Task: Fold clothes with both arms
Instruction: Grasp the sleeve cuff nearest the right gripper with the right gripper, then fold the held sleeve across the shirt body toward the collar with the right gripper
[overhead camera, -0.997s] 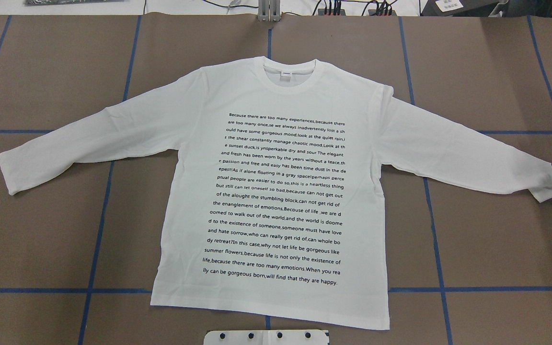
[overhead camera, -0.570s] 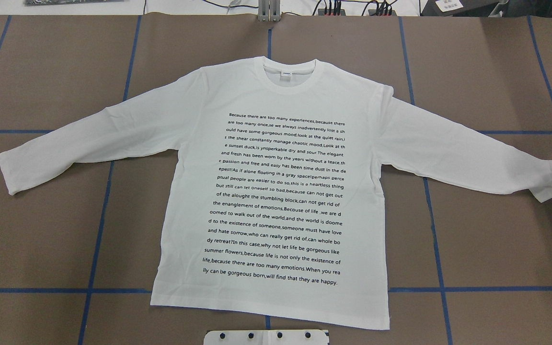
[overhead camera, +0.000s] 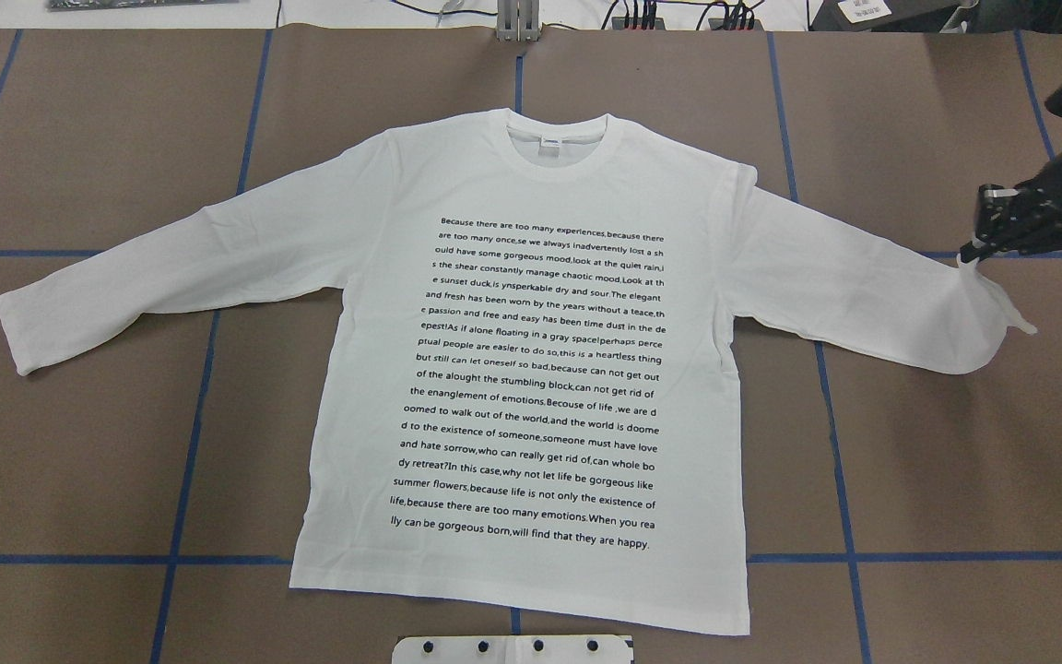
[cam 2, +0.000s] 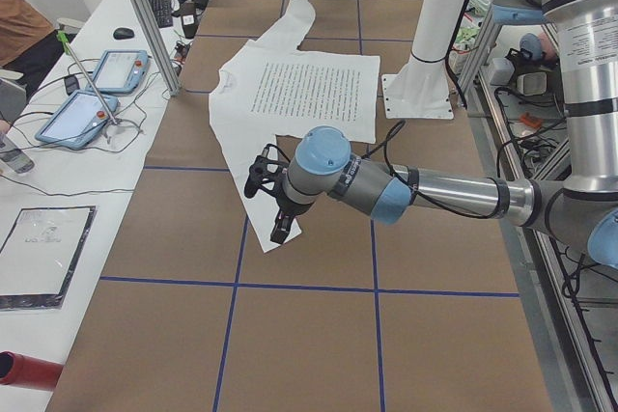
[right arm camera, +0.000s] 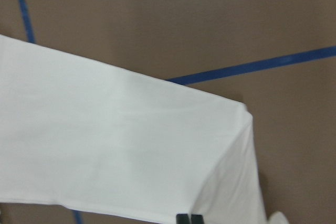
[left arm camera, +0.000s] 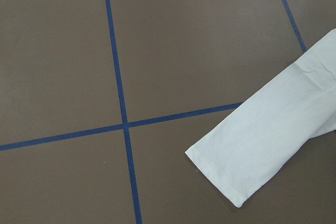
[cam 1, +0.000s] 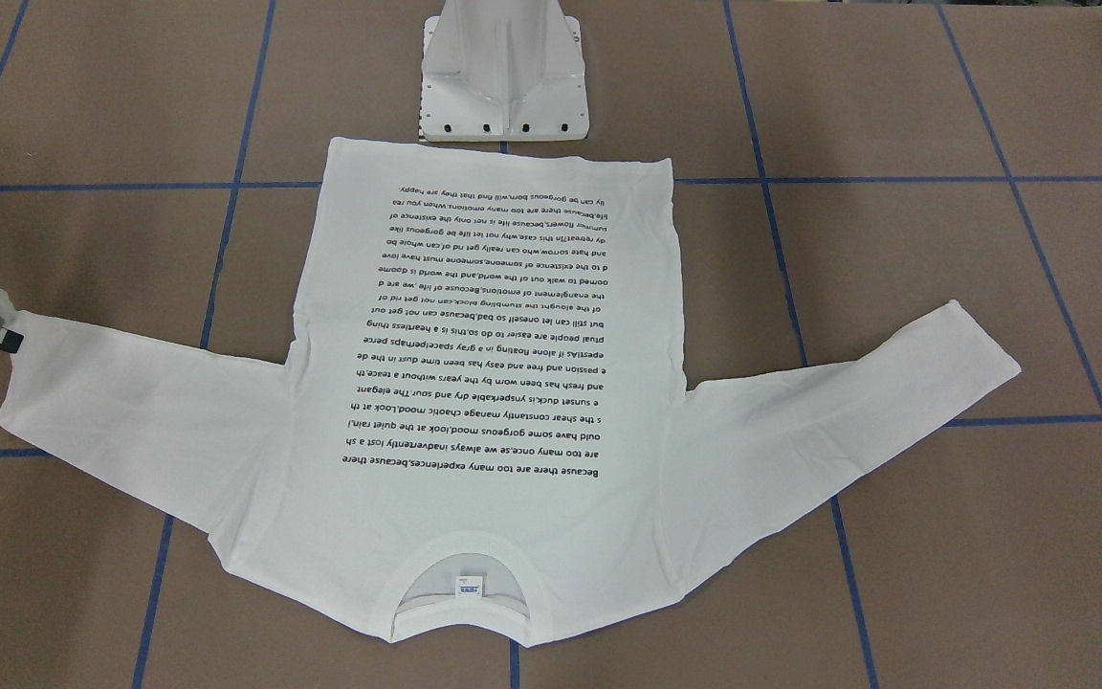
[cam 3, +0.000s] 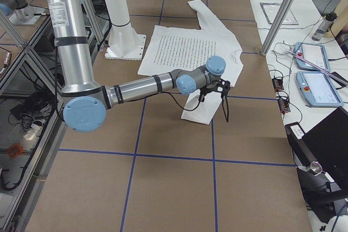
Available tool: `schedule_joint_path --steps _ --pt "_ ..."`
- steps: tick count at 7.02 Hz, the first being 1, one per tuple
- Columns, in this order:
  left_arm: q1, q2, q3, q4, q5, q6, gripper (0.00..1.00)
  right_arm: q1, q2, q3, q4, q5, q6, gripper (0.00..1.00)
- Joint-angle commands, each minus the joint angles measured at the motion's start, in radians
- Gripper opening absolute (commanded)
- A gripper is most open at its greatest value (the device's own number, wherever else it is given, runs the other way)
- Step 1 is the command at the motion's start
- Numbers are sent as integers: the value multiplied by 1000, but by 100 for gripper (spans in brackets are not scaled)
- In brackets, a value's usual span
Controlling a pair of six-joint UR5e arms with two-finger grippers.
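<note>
The white long-sleeved T-shirt [overhead camera: 531, 369] lies flat on the table with its black text up and its collar at the far side; it also shows in the front view [cam 1: 494, 335]. My right gripper [overhead camera: 969, 260] is shut on the cuff of the right-hand sleeve [overhead camera: 992, 318] and holds it raised, so the sleeve end hangs folded. The same grip shows in the front view [cam 1: 8, 337]. My left gripper [cam 2: 275, 207] shows only in the exterior left view, above the other cuff [left arm camera: 236, 156]; it is open.
The white pedestal base [cam 1: 503, 91] stands just on the near side of the shirt's hem. Blue tape lines [overhead camera: 190, 443] cross the brown table. An operators' bench with tablets [cam 2: 97, 94] and cables runs along the far side.
My right gripper has moved from the table's right edge inward and toward the far side, lifting the sleeve cuff off the table. The rest of the shirt has not moved.
</note>
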Motion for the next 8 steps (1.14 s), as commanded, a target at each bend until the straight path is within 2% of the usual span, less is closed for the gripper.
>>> schedule_joint_path --steps 1,2,3,4,5,6,7,8 --pt "0 1 2 -2 -1 -1 100 -196 278 -5 -18 -151 478 0" --pt "-1 1 0 0 -4 -1 100 -249 463 -84 -18 -310 645 0" --pt "-1 1 -1 -3 -37 -1 100 -288 655 -219 -13 -364 756 0" --pt "-1 5 -11 -3 -56 1 100 -343 838 -393 -6 -426 807 0" --pt "-1 22 -26 -3 -56 0 100 -419 923 -517 34 -521 834 0" --pt "-1 39 -44 -3 -56 -1 100 -465 960 -636 212 -592 931 0" --pt "-1 45 -63 -3 -59 -1 100 -511 985 -707 285 -676 969 0" --pt "0 60 -63 -5 -59 -1 100 -535 984 -723 294 -695 969 0"
